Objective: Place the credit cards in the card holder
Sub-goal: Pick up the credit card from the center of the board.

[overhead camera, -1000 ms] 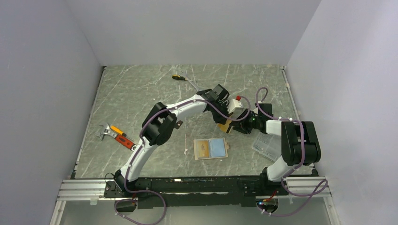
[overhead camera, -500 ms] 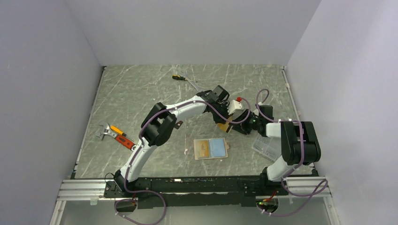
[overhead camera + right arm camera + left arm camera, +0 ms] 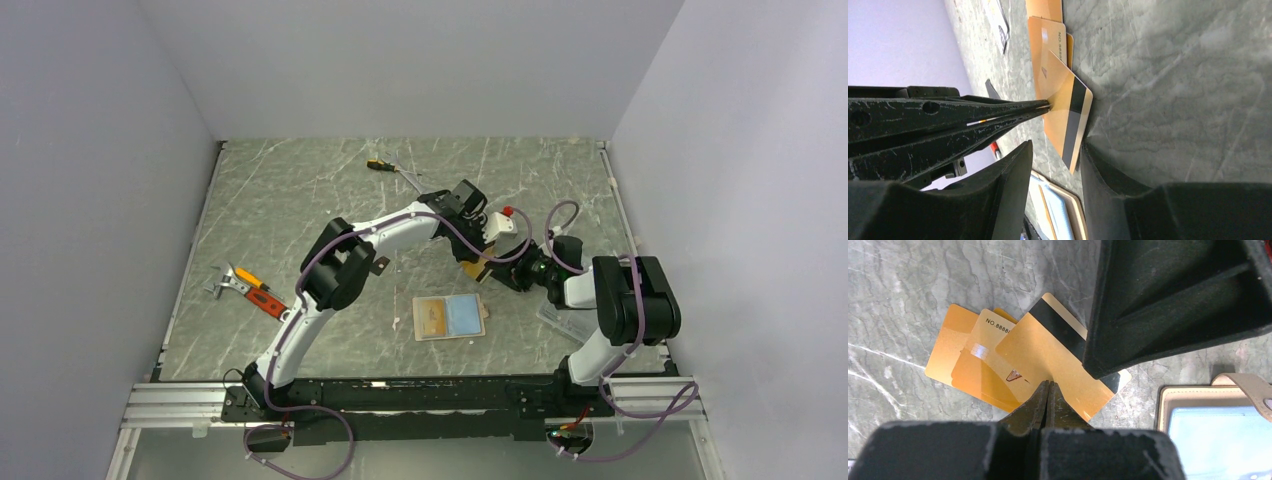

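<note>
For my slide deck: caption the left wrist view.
Left gripper pinches a gold black-striped plastic card from a fanned pile beside the open tan leather wallet.

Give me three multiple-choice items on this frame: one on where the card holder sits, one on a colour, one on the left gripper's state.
1. Where is the card holder?
A) shut, at the far edge of the table
B) open on the table, nearer the arms' bases than the cards
C) held up in the air

2. What colour is the stripe on the striped card?
A) red
B) white
C) black

3. The left gripper is:
A) shut on the striped card's edge
B) open above the cards
C) shut on the card holder

1 B: the top view shows it lying open, just near of the cards.
2 C: the left wrist view shows a black band along one long side.
3 A: its fingertips meet on that card's edge.
</note>
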`<action>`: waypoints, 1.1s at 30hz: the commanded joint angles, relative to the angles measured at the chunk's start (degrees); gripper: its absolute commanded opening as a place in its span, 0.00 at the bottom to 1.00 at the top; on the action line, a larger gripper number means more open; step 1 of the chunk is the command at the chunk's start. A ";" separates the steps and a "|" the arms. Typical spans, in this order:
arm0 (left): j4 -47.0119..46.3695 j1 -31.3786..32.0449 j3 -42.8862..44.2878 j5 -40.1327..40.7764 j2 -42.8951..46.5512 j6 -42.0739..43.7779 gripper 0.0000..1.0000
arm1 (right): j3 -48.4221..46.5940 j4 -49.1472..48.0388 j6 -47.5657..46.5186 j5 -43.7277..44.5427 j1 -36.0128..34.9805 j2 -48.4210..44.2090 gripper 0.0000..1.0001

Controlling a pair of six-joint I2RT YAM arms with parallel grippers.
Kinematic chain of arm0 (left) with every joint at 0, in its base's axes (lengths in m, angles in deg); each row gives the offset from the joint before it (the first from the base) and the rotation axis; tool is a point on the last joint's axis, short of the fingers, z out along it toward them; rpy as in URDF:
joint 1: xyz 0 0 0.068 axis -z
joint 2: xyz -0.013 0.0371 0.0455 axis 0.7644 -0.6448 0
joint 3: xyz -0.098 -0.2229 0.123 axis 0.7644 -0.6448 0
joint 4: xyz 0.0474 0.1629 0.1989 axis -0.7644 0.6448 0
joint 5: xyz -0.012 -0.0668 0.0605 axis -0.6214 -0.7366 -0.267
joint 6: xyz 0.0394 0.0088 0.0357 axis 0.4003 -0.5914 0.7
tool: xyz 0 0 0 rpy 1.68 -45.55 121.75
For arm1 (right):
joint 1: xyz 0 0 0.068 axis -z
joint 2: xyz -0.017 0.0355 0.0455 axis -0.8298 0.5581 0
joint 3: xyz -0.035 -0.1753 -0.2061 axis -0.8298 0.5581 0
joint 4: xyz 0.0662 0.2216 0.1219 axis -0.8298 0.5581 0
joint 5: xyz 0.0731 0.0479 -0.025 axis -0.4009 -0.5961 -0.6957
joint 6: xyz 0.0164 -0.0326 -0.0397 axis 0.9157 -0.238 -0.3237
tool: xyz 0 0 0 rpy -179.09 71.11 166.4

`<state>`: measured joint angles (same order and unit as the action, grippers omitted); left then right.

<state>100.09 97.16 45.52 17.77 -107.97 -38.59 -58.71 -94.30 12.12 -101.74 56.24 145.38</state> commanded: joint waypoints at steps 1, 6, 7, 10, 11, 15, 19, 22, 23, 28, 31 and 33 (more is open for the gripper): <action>6.35 -0.18 1.09 0.22 -3.30 1.34 0.00 | 2.33 -8.78 3.33 -0.25 -0.52 0.66 0.43; 8.09 -0.49 2.59 -1.36 -3.98 1.80 0.00 | 3.46 -16.85 6.35 -1.03 -0.52 0.71 0.42; 8.40 -0.69 2.94 -1.86 -4.07 1.73 0.00 | 3.39 -17.25 6.34 -1.18 -0.52 0.61 0.42; 9.44 -1.15 3.99 -3.44 -4.29 1.64 0.00 | 3.71 -19.34 6.92 -1.21 -0.52 0.58 0.41; 9.95 -1.34 4.47 -4.07 -4.46 1.68 0.00 | 3.86 -20.34 7.16 -1.21 -0.52 0.59 0.41; 11.69 -1.67 6.25 -5.78 -5.21 1.98 0.00 | 3.17 -20.91 6.79 -1.20 -0.52 1.50 0.41; 12.06 -1.85 6.38 -6.21 -5.40 2.28 0.00 | 2.66 -22.80 7.17 -1.80 -0.52 4.20 0.41; 12.14 -1.96 6.77 -6.51 -5.63 2.20 0.00 | 2.26 -25.21 7.94 -2.34 -0.67 6.52 0.40; 12.19 -2.00 6.75 -6.53 -5.67 2.19 0.00 | 1.74 -24.50 7.54 -2.39 -1.14 7.16 0.39; 11.92 -2.14 6.37 -6.98 -5.41 2.17 0.00 | 0.16 -25.46 7.91 -2.19 -3.48 9.34 0.36; 11.82 -2.22 6.13 -6.98 -5.41 2.29 0.00 | 1.07 -31.13 10.57 -2.90 -3.62 9.73 0.32; 11.72 -2.31 5.99 -6.90 -5.41 2.31 0.00 | 1.09 -32.03 11.17 -3.19 -3.65 9.15 0.32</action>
<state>109.93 94.62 51.55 11.62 -110.86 -37.28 -56.98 -116.36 20.71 -102.54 53.14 155.15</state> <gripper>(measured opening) 0.010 0.327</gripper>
